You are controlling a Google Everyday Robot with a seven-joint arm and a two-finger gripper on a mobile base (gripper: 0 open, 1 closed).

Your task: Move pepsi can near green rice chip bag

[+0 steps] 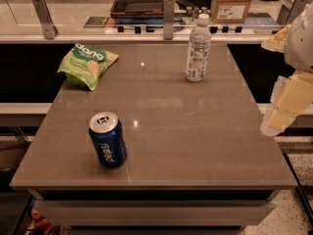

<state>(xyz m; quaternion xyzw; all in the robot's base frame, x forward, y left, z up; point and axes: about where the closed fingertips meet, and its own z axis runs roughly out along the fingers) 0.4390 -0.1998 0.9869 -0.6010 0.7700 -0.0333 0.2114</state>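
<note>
The pepsi can (107, 140) is dark blue with a silver top and stands upright near the front left of the grey-brown table (195, 146). The green rice chip bag (87, 64) lies at the table's back left, well behind the can. My gripper (286, 106) hangs at the right edge of the view, beyond the table's right side and far from the can. It holds nothing that I can see.
A clear plastic water bottle (198, 48) stands upright at the table's back right of centre. Behind the table runs a counter with metal posts (168, 16), a dark tray and a cardboard box (232, 3).
</note>
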